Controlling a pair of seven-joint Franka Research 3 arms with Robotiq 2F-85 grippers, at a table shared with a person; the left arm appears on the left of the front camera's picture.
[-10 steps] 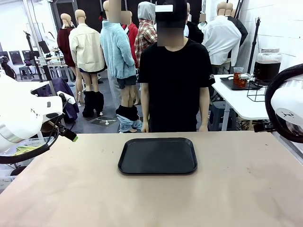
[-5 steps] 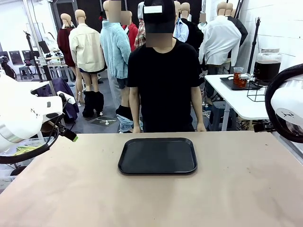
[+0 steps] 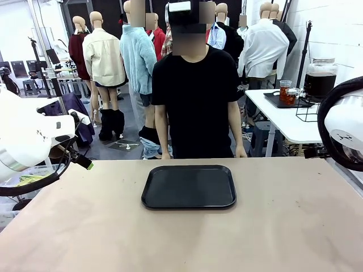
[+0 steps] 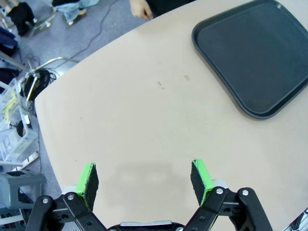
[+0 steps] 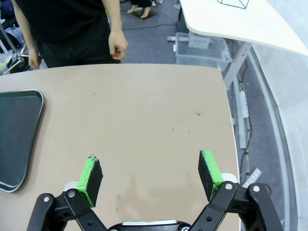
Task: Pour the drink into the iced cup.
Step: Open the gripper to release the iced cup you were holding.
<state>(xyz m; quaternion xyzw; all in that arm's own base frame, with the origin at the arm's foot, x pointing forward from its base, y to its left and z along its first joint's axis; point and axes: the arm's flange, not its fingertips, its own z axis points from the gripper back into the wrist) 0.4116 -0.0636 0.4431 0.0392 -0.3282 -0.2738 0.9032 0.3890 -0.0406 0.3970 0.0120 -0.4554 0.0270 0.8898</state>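
Dark brown drink shows through a large glass jar (image 3: 320,79) on a white side table far at the back right. Beside it, a small glass vessel (image 3: 285,90) holds amber-red liquid. The iced cup is out of view. My left gripper (image 4: 143,167) hangs open over bare tan tabletop, left of the black tray (image 4: 260,57), with nothing between its green pads. My right gripper (image 5: 149,161) is open too, above bare table near the right edge, the tray (image 5: 17,139) off to its side.
The empty black tray (image 3: 189,186) lies mid-table. A person in a black shirt (image 3: 195,96) stands at the far edge, hands down at the sides. My arms' white housings sit at the left (image 3: 25,136) and right (image 3: 343,127) borders.
The person has shifted a little to the picture's left behind the table. Both arms and the tray have stayed still.
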